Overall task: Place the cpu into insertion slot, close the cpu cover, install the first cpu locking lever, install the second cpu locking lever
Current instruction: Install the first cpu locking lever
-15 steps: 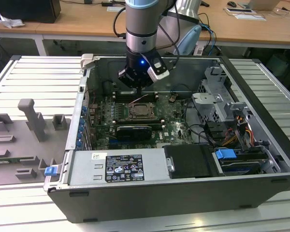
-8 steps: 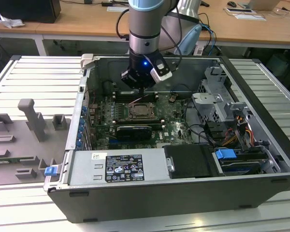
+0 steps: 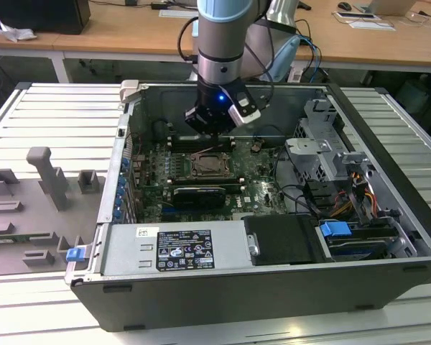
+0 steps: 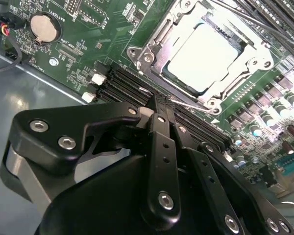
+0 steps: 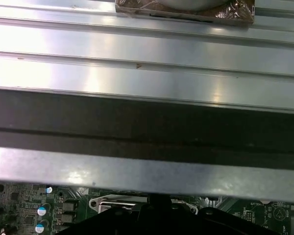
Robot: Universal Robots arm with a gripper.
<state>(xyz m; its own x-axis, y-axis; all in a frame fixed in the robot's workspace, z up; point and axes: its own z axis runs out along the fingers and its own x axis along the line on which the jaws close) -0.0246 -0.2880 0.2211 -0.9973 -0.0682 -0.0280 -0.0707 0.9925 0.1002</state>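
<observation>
fingers (image 4: 162,147) clenched empty just short of the closed cpu cover (image 4: 152,49), cpu (image 4: 202,58) seated; levers pending, needing a precise hook.

Ribbed metal surface (image 5: 147,73) above circuit board (image 5: 34,210)

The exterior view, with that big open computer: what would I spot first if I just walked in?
Probably the grey robot arm reaching down into the open dark computer case, with a small blue light glowing near its wrist. Right under it, on the green circuit board, sits the square silver-rimmed insertion slot. In the second wrist view, the pale silver-beige square cpu lies in that slot, framed by the thin silver metal cpu cover.
</observation>
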